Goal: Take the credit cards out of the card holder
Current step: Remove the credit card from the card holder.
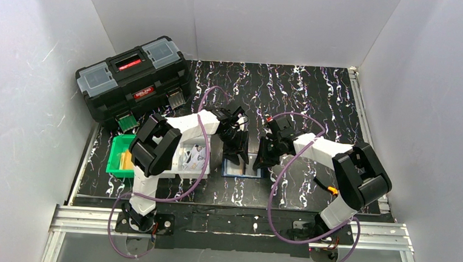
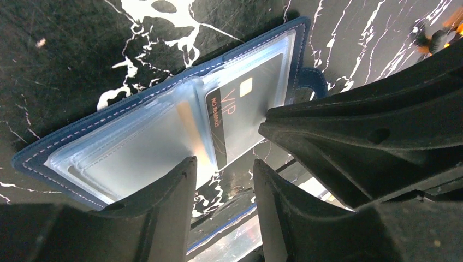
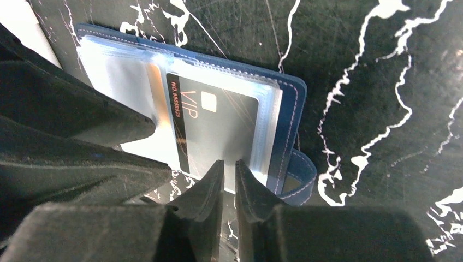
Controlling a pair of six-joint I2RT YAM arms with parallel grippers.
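Note:
The card holder (image 1: 243,170) lies spread open on the black marbled table between my two grippers. It is navy blue (image 2: 65,143) with clear inner pockets. A dark credit card (image 2: 245,112) lettered VIP with a chip sits in the right pocket (image 3: 221,128). An orange-tan card edge (image 2: 185,124) shows in the pocket by the fold. My left gripper (image 2: 224,165) hangs open over the holder's near edge with nothing between its fingers. My right gripper (image 3: 228,164) is closed to a thin slit, its tips at the near edge of the VIP card's pocket.
A black toolbox (image 1: 134,79) stands at the back left. A green bin (image 1: 118,157) and a white tray (image 1: 194,156) with printed slips sit under the left arm. White walls enclose the table on three sides.

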